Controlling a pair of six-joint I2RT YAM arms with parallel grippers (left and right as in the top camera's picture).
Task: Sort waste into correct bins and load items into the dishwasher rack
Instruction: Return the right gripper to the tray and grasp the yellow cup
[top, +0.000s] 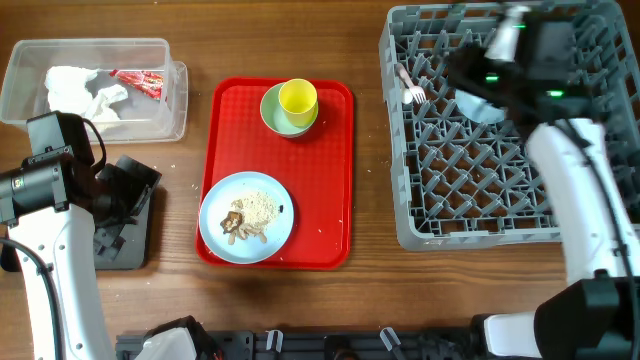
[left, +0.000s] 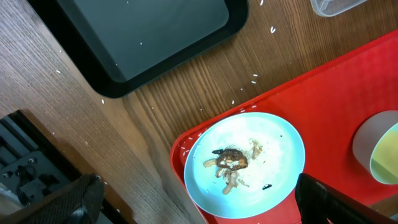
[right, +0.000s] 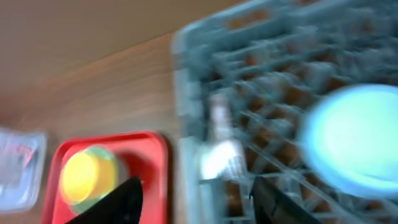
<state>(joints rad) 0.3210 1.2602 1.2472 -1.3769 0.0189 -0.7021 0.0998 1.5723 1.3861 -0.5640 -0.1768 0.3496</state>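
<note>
A light blue plate (top: 246, 217) (left: 244, 163) with beige-brown food scraps (top: 250, 213) (left: 231, 163) lies on the red tray (top: 330, 150). Behind it a yellow cup (top: 298, 98) (right: 87, 174) stands inside a pale green bowl (top: 275, 115). The grey dishwasher rack (top: 470, 190) (right: 273, 50) holds a white fork (top: 412, 88) (right: 221, 149) and a light blue bowl (top: 482, 108) (right: 354, 137). My right gripper (top: 468, 72) (right: 193, 196) hovers open over the rack near the fork, blurred. My left gripper (top: 132, 188) (left: 198, 186) is open to the left of the plate.
A clear tub (top: 95, 90) at the back left holds white napkins (top: 85, 90) and a red-and-white wrapper (top: 138, 82). The black tray (top: 125, 235) (left: 143, 37) lies left of the red tray, partly under my left arm. Crumbs dot the wood.
</note>
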